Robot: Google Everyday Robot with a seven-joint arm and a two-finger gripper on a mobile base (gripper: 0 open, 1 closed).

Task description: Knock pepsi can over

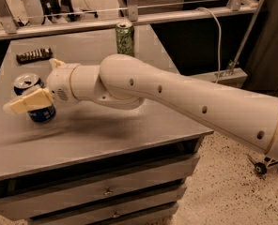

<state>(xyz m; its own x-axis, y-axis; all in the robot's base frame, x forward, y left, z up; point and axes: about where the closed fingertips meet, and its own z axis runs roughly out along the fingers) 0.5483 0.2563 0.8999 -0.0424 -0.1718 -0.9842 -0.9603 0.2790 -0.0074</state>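
Note:
The pepsi can (pixel 41 113), blue with a silver top, stands upright near the left edge of the grey table (pixel 129 125). My gripper (pixel 28 101) is at the end of the white arm (pixel 176 97), which reaches in from the right. The gripper lies across the front of the can at mid height and touches or nearly touches it. It hides the middle of the can, so only the top and the blue base show.
A green can (pixel 125 37) stands at the table's far edge. A dark ridged bar (pixel 34 55) lies at the back left. Drawers (pixel 106 191) sit under the tabletop. A metal railing (pixel 129 18) runs behind, and a cable (pixel 219 41) hangs at the right.

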